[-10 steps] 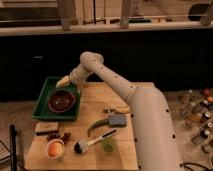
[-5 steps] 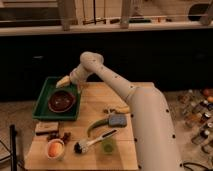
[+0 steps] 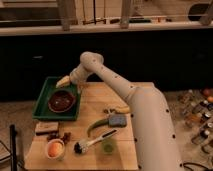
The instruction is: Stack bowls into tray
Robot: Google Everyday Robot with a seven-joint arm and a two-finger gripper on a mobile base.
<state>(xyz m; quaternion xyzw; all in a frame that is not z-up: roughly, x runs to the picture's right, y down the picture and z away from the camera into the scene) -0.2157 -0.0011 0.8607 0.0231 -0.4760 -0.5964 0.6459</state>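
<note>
Claw (image 3: 64, 81) over tray (image 3: 44, 95) — above bowl (image 3: 61, 101).

bowl (image 3: 61, 101): dark red-brown, upright, inside tray | tray (image 3: 44, 97): green, rectangular | pincer (image 3: 63, 81): above tray's far edge

A bowl (image 3: 61, 101) sits in the tray (image 3: 42, 96) at the desk's (image 3: 95, 102) back-left corner; the gripper (image 3: 64, 81) hangs over the tray's rear edge, behind the bowl, with a wooden block (image 3: 46, 128) in front of the tray.
</note>
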